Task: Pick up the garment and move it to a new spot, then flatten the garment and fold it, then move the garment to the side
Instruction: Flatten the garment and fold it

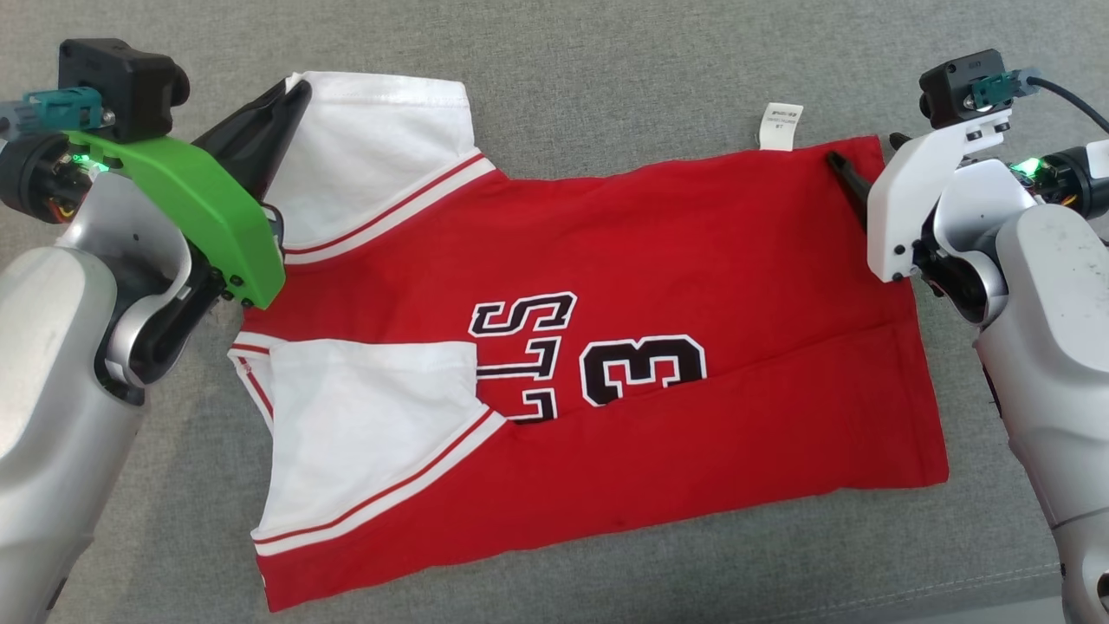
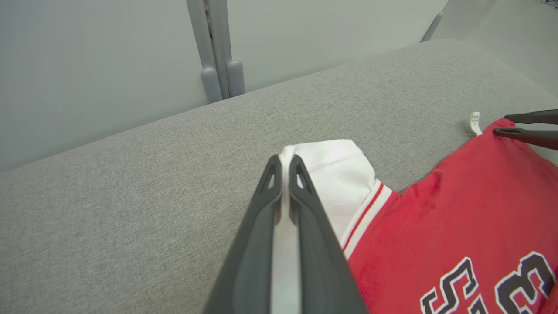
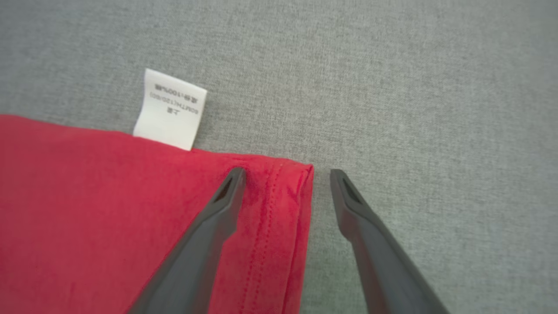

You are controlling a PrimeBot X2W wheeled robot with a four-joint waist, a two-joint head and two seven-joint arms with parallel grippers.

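The garment is a red jersey with white sleeves and black lettering, spread on a grey cushion. My left gripper is at its far left corner, shut on the edge of the upper white sleeve, which runs pinched between the two fingers. My right gripper is at the far right hem corner and stands open. One finger rests over the red cloth and the other over bare cushion, straddling the hem corner. A white care label sticks out from the hem just beside it.
The grey fabric cushion extends on all sides of the jersey. Beyond its far edge in the left wrist view are a pale wall and a grey upright post. My right gripper's fingers show there at the right edge.
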